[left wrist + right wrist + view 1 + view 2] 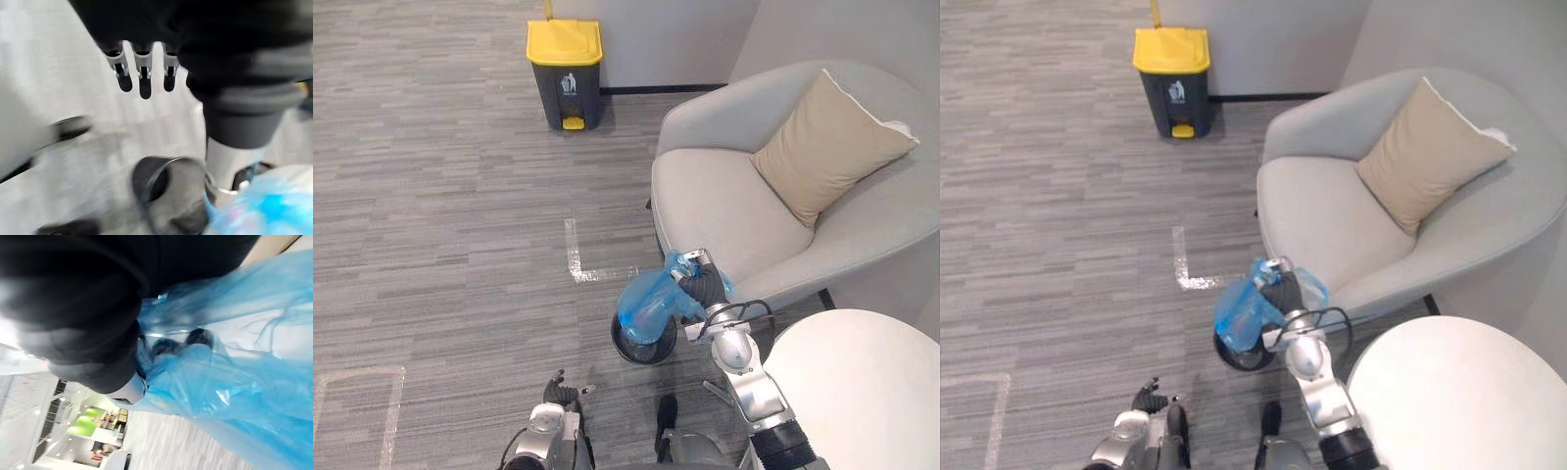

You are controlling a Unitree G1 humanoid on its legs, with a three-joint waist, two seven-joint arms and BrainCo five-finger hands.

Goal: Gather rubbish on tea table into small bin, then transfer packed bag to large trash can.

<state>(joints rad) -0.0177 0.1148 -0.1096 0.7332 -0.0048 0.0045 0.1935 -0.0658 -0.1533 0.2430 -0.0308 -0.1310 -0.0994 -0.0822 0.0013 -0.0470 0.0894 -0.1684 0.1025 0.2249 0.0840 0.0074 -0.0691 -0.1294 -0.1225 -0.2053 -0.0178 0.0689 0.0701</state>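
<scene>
Left hand (560, 394) relaxed, low; right hand (703, 286) clenched round blue bag (646, 305).

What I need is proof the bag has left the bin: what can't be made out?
Blue bag contents: eye views, crumpled plastic hides them.
Small bin inside: eye views, bag covers it; left wrist view, blurred.
Tea table: eye views, lower-right edge cuts it off.

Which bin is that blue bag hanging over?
The small round black bin beside the armchair, under the blue bag; the yellow-lidded trash can stands far off, lid shut.
</scene>
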